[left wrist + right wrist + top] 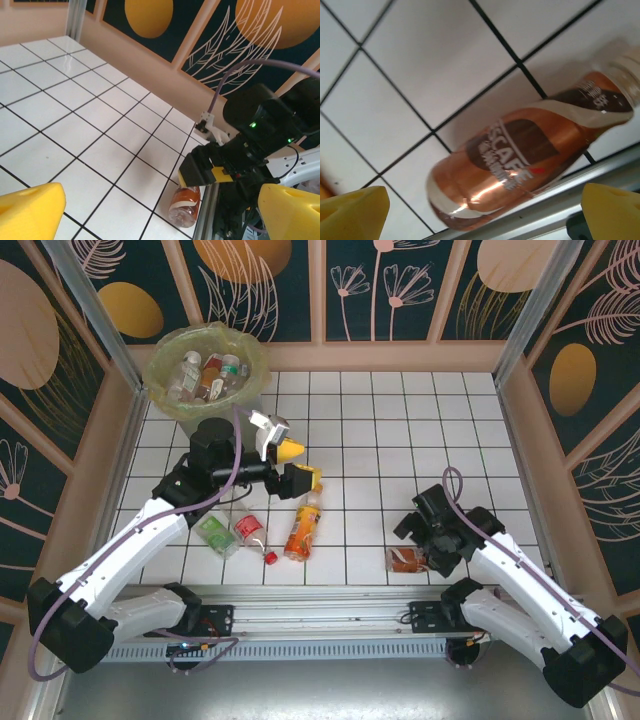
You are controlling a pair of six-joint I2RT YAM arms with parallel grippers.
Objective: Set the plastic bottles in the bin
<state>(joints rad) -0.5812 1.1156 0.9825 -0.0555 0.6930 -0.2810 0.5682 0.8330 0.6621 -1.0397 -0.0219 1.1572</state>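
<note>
Right tool (482, 212), spread wide, frames the brown bottle (520, 150) lying apparently just beneath it.

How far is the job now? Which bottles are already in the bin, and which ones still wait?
Done: several bottles lie in the bin. In hand: nothing is held yet; the open right gripper hangs over the brown bottle, and the left gripper is open and empty. Left: four bottles on the table: the brown one, the orange bottle, the red-label bottle and the green-label bottle.
</note>
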